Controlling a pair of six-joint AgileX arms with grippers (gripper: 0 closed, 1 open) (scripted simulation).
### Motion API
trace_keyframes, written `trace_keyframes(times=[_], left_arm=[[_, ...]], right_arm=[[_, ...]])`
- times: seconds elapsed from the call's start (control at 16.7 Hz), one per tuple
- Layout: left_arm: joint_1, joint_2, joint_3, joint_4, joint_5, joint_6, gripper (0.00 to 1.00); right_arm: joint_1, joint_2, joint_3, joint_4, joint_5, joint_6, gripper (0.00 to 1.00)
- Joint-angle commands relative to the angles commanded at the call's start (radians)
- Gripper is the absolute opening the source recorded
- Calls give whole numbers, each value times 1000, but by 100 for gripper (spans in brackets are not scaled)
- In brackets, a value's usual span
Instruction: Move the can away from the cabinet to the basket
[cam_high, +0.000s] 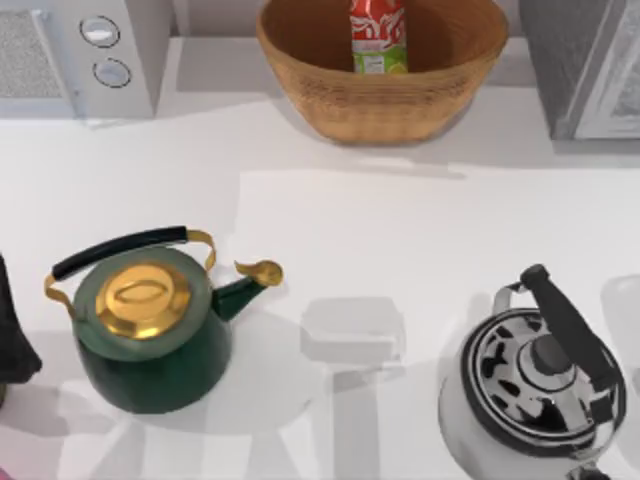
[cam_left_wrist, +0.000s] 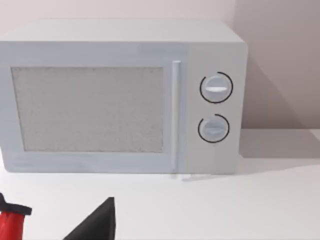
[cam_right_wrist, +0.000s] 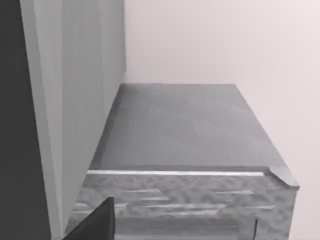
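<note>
The can (cam_high: 379, 36), red on top with a green and white band below, stands upright inside the basket (cam_high: 300, 75) at the back middle of the table. The tan wicker basket is wide and bowl-shaped, and nothing grips the can. At the back right stands the cabinet (cam_high: 585, 65), grey speckled on its side, and the right wrist view looks down on the cabinet's grey top (cam_right_wrist: 185, 130). A dark part of my left arm (cam_high: 12, 345) shows at the table's left edge. My left gripper (cam_left_wrist: 97, 222) faces the white appliance; my right gripper (cam_right_wrist: 95, 222) faces the cabinet.
A white appliance with two round dials (cam_high: 105, 50) sits at the back left. A green kettle with a gold lid (cam_high: 150, 325) stands front left, a black-and-white kettle (cam_high: 535, 385) front right. A red object with a black cap (cam_left_wrist: 11, 222) lies near the left gripper.
</note>
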Motion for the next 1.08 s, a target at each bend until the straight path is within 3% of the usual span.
trace_keyframes(times=[0.72,0.9,1.08], left_arm=[[0,0,0,0,0,0,100],[0,0,0,0,0,0,100],[0,0,0,0,0,0,100]], right_arm=[[1023,-31,-16,-45,1026,-12,100],[1193,-49,-34,-49,1195,-14,100],[1267,-59,-44,-51,1269,-16,100]])
